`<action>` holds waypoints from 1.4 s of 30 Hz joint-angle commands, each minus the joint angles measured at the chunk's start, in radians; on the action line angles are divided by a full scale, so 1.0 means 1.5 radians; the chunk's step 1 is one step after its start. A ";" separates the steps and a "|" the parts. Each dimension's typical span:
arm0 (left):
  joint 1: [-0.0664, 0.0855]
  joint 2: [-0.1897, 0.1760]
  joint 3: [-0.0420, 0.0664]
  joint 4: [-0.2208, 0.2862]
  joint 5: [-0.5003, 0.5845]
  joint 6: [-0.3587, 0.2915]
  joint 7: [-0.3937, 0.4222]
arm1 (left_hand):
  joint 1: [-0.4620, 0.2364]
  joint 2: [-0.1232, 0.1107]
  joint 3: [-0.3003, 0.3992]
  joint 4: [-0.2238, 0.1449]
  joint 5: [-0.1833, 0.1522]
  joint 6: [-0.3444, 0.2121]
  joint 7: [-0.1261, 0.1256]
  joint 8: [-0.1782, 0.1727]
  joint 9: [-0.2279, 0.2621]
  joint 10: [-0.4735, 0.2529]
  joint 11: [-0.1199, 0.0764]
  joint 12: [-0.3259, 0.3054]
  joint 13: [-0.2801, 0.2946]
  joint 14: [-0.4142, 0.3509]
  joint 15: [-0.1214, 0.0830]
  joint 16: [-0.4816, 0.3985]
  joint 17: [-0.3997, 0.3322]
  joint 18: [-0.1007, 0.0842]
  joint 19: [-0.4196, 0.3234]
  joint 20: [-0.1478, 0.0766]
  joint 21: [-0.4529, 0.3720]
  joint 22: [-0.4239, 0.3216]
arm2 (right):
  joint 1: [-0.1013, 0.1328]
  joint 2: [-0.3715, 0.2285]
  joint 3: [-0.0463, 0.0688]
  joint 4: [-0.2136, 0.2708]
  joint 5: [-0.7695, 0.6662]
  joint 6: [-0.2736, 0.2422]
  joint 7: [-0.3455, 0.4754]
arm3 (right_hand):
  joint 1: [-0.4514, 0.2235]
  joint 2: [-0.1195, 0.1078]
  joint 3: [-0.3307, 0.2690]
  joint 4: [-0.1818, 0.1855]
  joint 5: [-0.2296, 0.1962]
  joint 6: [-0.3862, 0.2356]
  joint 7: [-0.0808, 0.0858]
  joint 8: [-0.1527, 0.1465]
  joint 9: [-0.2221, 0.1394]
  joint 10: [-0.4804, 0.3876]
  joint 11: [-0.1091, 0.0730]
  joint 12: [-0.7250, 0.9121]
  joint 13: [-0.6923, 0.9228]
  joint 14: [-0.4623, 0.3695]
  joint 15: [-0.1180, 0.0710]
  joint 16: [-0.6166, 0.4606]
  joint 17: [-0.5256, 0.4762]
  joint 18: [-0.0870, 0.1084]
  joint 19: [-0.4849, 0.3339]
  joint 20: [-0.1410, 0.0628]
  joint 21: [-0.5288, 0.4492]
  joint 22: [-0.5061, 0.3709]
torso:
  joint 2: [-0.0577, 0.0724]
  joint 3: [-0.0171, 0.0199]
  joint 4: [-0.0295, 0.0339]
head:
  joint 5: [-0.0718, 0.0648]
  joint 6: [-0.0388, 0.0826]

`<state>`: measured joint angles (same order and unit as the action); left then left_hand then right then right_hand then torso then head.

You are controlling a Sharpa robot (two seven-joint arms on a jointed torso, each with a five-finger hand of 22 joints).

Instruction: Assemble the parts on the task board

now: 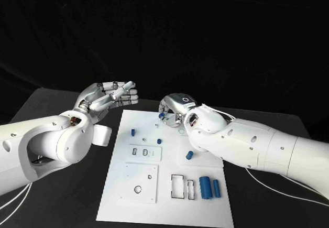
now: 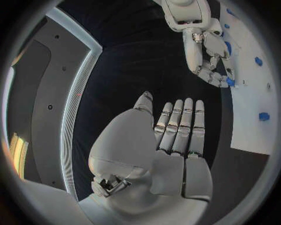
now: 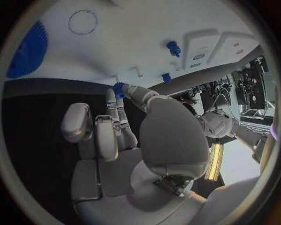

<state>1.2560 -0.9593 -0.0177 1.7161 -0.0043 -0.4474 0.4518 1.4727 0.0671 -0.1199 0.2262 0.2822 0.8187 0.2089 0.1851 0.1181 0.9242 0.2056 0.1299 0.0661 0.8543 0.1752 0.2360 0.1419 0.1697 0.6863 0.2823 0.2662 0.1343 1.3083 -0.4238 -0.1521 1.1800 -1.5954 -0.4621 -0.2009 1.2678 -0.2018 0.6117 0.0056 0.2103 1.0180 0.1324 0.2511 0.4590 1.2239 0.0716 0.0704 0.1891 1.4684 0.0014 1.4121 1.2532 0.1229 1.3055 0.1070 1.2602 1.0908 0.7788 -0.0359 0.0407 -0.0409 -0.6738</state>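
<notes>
The right hand (image 1: 181, 108) pinches a small blue part (image 3: 119, 89) in its fingertips over the board's (image 1: 203, 216) far edge, so a loose grip could drop it, while the left hand (image 1: 111, 98) hovers empty, fingers apart.

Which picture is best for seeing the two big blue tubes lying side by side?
The head view: both big blue tubes lie in plain sight on the white task board, near its right edge. The two wrist views do not clearly show them.
</notes>
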 commanded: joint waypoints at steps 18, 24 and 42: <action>0.008 0.001 0.001 0.004 -0.003 0.009 0.004 | 0.003 -0.001 -0.003 0.001 0.004 -0.005 0.020 0.003 0.000 -0.001 0.002 -0.005 -0.001 0.000 0.001 0.001 0.001 0.005 0.001 0.000 0.002 -0.001 | -0.008 0.018 0.000 -0.030 0.012 0.007 0.011 | -0.004 -0.008 0.007 0.001 0.001 -0.005 0.002 -0.001 0.002 -0.003 0.003 -0.004 0.001 0.028 -0.003 0.003 -0.001 -0.011 -0.005 -0.003 -0.002 -0.004 | 0.002 -0.0006 0.0005 | 0.003 -0.004; 0.008 0.001 0.001 0.004 -0.003 0.010 0.003 | 0.003 -0.001 -0.003 0.001 0.004 -0.005 0.020 0.003 0.000 -0.001 0.002 -0.005 -0.001 0.000 0.001 0.001 0.001 0.005 0.001 0.000 0.002 -0.001 | -0.008 0.023 0.000 -0.040 0.012 0.005 0.010 | -0.008 -0.014 0.010 0.001 -0.002 -0.012 0.006 -0.005 0.004 -0.012 0.006 -0.006 -0.001 0.027 0.000 0.002 -0.005 -0.010 -0.008 -0.001 -0.005 -0.007 | 0.002 -0.0011 0.0002 | 0.004 -0.003; 0.010 0.000 0.001 0.004 -0.003 0.011 0.002 | 0.003 -0.001 -0.004 0.002 0.003 -0.006 0.021 0.003 0.000 0.000 0.003 -0.006 -0.001 -0.001 0.002 0.000 0.001 0.005 0.001 0.000 0.001 -0.002 | -0.008 0.014 0.000 -0.028 0.018 0.002 0.022 | -0.020 -0.037 0.009 0.001 -0.014 -0.054 0.026 -0.032 0.001 -0.083 0.027 -0.005 -0.019 0.020 0.017 -0.004 -0.027 -0.007 -0.022 0.015 -0.018 -0.017 | 0.002 -0.0005 -0.0007 | 0.008 -0.004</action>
<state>1.2687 -0.9611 -0.0176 1.7198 -0.0043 -0.4471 0.4495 1.4727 0.0671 -0.1198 0.2262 0.2822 0.8187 0.2088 0.1851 0.1180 0.9242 0.2056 0.1267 0.0661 0.8543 0.1752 0.2360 0.1424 0.1697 0.6863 0.2823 0.2662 0.1326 1.2966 -0.3980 -0.1524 1.1323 -1.5671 -0.4616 -0.1774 1.2373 -0.2450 0.6311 0.0084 0.1936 0.9448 0.1731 0.2067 0.4613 1.1055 0.1142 0.0633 0.1627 1.4666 0.0180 1.4119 1.2140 0.1233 1.2766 0.1288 1.2402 1.0663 0.7822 -0.0373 0.0399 -0.0297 -0.6802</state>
